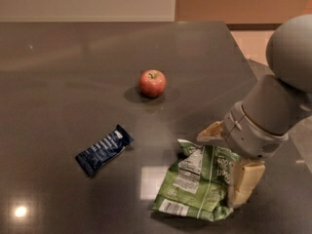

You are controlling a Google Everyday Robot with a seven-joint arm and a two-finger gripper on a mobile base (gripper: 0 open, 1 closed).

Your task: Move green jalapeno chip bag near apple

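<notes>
The green jalapeno chip bag [195,184] lies crumpled on the dark table [73,82] at the front right, label side up. The apple [153,83] stands upright near the table's middle, well apart from the bag, up and to the left. My gripper [228,158] is over the bag's right edge, open. One cream fingertip [210,132] is at the bag's top corner and the other [245,182] is at its right side. The grey arm hides part of the bag's right edge.
A small dark-blue bar wrapper [103,149] lies left of the bag. The table's right edge [246,57] runs diagonally behind the arm, with pale floor beyond it. Bare tabletop lies between the bag and the apple.
</notes>
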